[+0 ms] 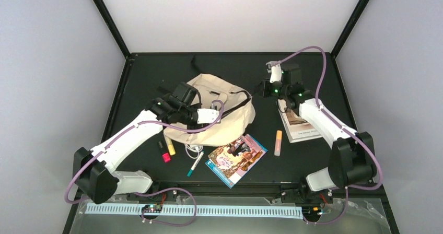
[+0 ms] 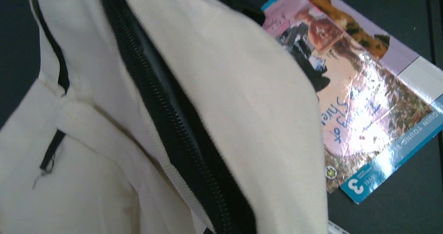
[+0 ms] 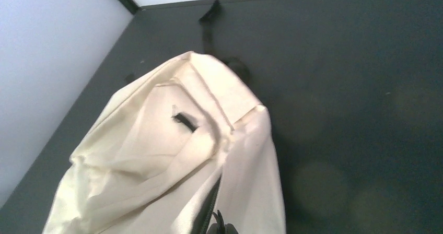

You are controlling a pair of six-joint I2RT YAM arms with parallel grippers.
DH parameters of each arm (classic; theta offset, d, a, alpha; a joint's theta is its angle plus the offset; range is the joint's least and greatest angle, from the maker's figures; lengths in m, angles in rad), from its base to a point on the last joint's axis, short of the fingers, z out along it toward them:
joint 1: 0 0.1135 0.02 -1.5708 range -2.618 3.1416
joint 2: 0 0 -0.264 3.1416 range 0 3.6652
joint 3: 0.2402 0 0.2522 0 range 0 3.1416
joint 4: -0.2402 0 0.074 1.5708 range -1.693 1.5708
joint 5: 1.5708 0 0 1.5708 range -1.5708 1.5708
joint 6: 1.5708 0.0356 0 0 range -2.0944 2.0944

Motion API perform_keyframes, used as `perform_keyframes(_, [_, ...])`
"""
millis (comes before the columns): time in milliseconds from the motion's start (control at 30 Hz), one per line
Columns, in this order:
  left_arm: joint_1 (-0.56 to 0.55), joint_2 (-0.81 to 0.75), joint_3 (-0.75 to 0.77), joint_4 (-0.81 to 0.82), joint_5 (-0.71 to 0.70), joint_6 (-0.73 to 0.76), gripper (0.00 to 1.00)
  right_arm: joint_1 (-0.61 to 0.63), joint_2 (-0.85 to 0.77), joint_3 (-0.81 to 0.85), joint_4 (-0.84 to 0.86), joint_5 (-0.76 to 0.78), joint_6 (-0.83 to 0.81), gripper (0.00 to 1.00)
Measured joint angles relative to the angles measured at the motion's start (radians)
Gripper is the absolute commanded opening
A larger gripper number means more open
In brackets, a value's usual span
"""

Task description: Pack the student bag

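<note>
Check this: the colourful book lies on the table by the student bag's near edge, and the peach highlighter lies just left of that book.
One thing is wrong: the peach highlighter lies right of the colourful book, not left, as the top external view shows. The book does lie on the table by the near edge of the student bag.

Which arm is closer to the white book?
Right. The right arm reaches directly over the white book; the left arm reaches over the bag, well away from the book.
</note>
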Motion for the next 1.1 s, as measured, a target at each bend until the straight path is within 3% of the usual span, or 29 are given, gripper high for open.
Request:
perform_keyframes(67, [0.016,-0.015,-0.036,0.008,-0.008,-0.011,0.08,0.006,-0.052,-0.061,0.022,-0.031,0.004,0.01])
perform_keyframes(267, [0.025,-0.022,-0.153,0.038,-0.059,-0.047,0.47,0.019,-0.168,-0.241,0.114,-0.096,0.042,0.01])
perform_keyframes(400, [0.012,0.028,-0.151,0.071,-0.049,-0.086,0.56,0.024,-0.162,-0.301,0.179,-0.129,0.071,0.01])
perform_keyframes(633, [-0.065,0.200,0.037,0.089,-0.022,-0.164,0.68,0.024,-0.164,-0.312,0.233,-0.151,0.103,0.01])
perform_keyframes(833, [-0.113,0.249,0.088,0.181,-0.033,-0.179,0.63,0.024,-0.176,-0.312,0.237,-0.153,0.113,0.01])
perform_keyframes(900, [-0.119,0.316,0.121,0.216,-0.058,-0.190,0.46,0.024,-0.176,-0.312,0.237,-0.153,0.114,0.01])
perform_keyframes(967, [-0.121,0.359,0.147,0.227,-0.071,-0.203,0.13,0.024,-0.176,-0.312,0.234,-0.152,0.115,0.01])
perform_keyframes(1000, [-0.121,0.386,0.171,0.229,-0.072,-0.209,0.03,0.024,-0.176,-0.312,0.232,-0.151,0.114,0.01])
perform_keyframes(1100, [-0.121,0.431,0.227,0.222,-0.065,-0.221,0.01,0.024,-0.177,-0.312,0.220,-0.145,0.113,0.01])
